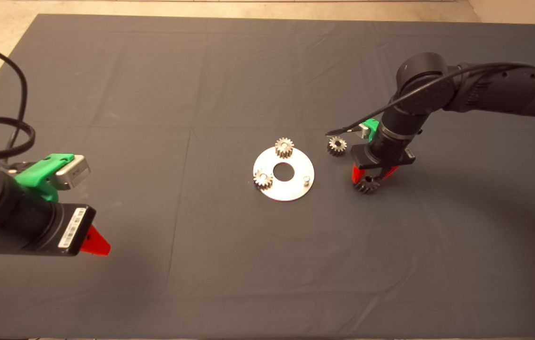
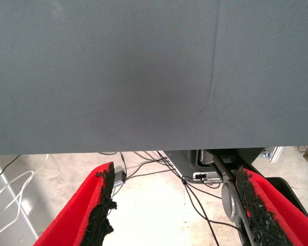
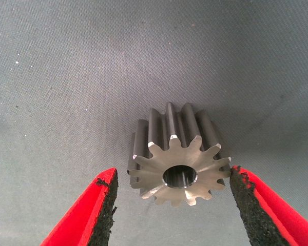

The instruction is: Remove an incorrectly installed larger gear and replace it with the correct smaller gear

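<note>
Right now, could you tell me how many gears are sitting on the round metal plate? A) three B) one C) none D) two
D: two small gears sit on the round plate, and its third pin is bare. One gear lies on the mat, and another sits between the open fingers of the right gripper.

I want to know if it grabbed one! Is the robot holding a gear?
No. The right hand is open around a gear lying on the mat; the left hand is empty.
</note>
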### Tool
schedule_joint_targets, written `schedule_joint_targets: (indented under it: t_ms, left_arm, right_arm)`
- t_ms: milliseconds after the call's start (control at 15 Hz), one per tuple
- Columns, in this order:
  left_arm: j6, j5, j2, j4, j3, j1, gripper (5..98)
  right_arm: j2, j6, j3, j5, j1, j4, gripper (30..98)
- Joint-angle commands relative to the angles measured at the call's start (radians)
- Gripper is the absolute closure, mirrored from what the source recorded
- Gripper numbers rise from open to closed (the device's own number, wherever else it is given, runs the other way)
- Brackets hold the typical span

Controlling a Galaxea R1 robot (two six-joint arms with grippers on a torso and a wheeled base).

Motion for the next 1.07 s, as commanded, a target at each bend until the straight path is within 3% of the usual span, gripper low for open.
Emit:
schedule_joint_targets:
  t_ms: [0,333,600,800,1000]
  left_arm:
    - [-0.002,0.133,0.0,-0.007,0.007,-0.014,44.4]
    - [-0.007,0.133,0.001,-0.007,0.005,-0.014,44.4]
    - [-0.008,0.133,-0.002,-0.004,0.01,-0.012,44.4]
    - [-0.008,0.133,0.0,-0.004,0.005,-0.013,44.4]
    - [-0.009,0.133,0.0,-0.004,0.005,-0.013,44.4]
  right_arm:
    - [0.019,0.006,0.001,-0.123,0.024,0.036,71.0]
    - [0.042,-0.008,-0.038,-0.123,0.024,0.034,60.6]
    - [0.066,-0.055,-0.127,-0.123,0.05,0.04,60.4]
    - [0.074,-0.046,-0.046,-0.123,0.073,0.032,60.4]
    - [0.084,-0.039,0.013,-0.123,0.07,-0.043,60.4]
